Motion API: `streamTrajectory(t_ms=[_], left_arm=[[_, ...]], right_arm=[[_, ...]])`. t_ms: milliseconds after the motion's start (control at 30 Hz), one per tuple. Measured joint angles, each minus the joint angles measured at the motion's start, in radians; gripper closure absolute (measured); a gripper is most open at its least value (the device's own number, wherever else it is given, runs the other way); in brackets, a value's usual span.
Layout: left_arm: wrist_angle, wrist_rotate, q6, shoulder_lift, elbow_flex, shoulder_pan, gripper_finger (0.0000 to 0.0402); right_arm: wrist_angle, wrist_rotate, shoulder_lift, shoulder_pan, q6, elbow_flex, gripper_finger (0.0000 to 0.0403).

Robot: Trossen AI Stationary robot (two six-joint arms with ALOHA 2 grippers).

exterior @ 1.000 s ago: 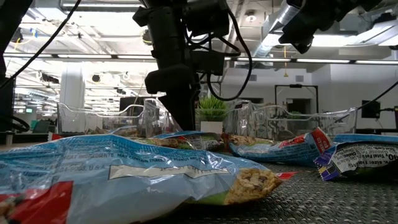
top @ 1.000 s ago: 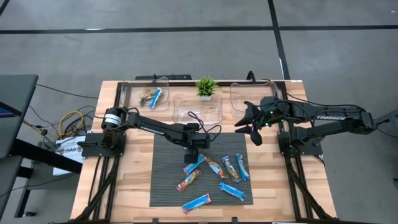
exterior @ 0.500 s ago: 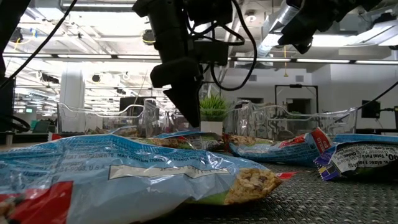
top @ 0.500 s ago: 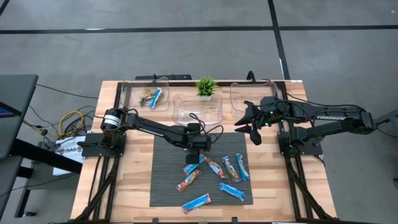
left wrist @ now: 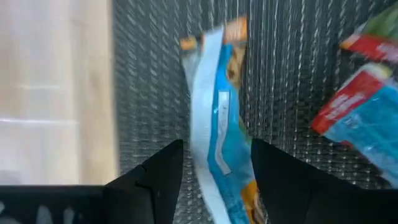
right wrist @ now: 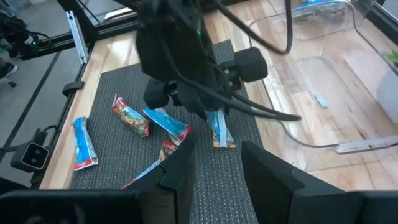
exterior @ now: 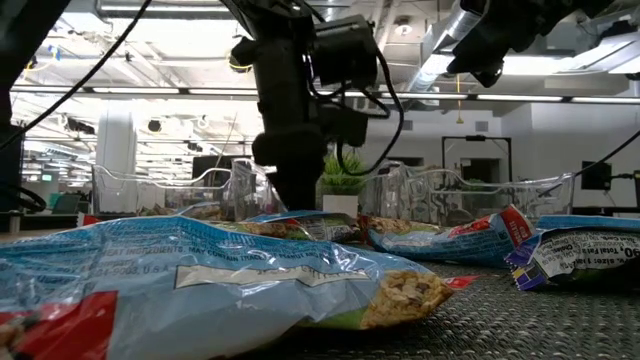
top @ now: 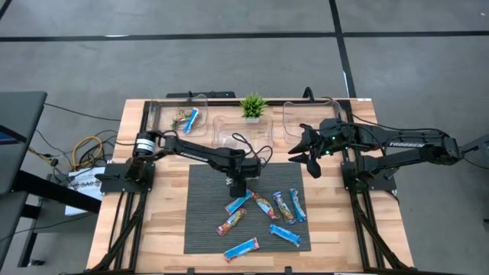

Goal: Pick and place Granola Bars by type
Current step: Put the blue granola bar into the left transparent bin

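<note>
The blue granola bar [left wrist: 221, 134] between the left gripper's fingers lies flat on the dark ribbed mat [top: 202, 221], at the upper edge of the loose cluster of granola bars [top: 263, 218] spread over the mat's middle and lower half. Its wrapper is thin, glossy film with crimped end seals. It is probably light, likely to crinkle and flex rather than resist, and apt to slide on its slick surface. The filled middle of the pack looks like the safest place to pinch, across its narrow width; the flat sealed ends would most likely fold or slip out.

The left gripper [left wrist: 214, 168] hangs directly over this bar with its fingers parted to either side of the wrapper, one on each long edge. From the wrist view they straddle it without visibly pressing in, so it holds nothing yet. The right gripper [top: 309, 153] waits well off to the side near the right clear bin [top: 294, 114], its fingers spread and empty.

Against the frame half a second earlier, the left arm's wrist sits nearer the bins in the overhead view, and the bar — partly covered by the gripper before — now shows clear below it. The right arm has not shifted, and the other bars lie where they were.
</note>
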Motion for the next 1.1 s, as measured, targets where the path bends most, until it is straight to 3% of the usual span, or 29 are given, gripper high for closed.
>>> streamTrajectory(t_ms=[333, 767, 1100], left_arm=[[0.002, -0.038, -0.001, 0.003, -0.004, 0.002, 0.0226], [-0.005, -0.008, -0.007, -0.001, -0.004, -0.001, 0.0384], [-0.033, -0.121, -0.152, -0.094, -0.007, 0.011, 0.0370]], right_arm=[[-0.004, 0.015, 0.000, 0.000, 0.007, 0.000, 0.0280], [-0.004, 0.015, 0.000, 0.000, 0.007, 0.000, 0.0280], [0.072, 0.014, 0.000, 0.000, 0.007, 0.000, 0.0280]])
